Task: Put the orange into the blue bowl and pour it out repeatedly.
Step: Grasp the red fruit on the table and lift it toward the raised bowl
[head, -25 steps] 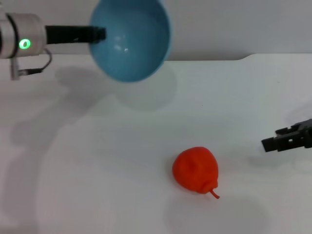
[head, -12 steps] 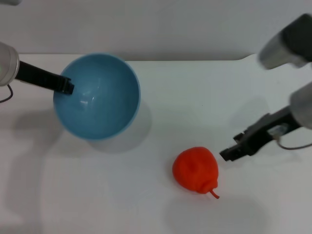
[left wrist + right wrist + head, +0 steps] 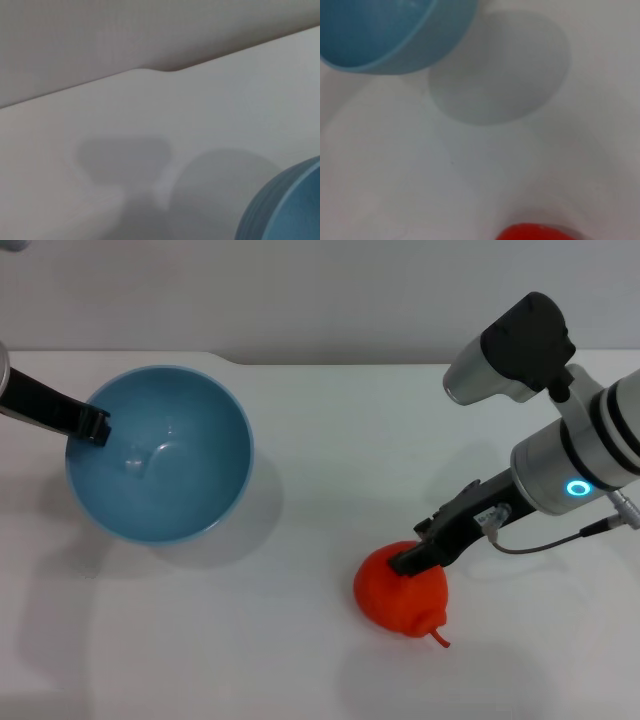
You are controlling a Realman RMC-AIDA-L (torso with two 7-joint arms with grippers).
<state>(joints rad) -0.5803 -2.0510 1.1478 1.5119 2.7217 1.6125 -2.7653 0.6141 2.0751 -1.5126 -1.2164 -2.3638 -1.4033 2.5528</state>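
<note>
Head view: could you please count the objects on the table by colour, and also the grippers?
Blue: 1, the blue bowl
Orange-red: 1, the orange
Grippers: 2, the left gripper and the right gripper
Total: 4

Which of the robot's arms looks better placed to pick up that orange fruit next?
The right. The right gripper is already down at the orange on the table, while the left gripper is busy holding the blue bowl by its rim, far from the fruit.
</note>
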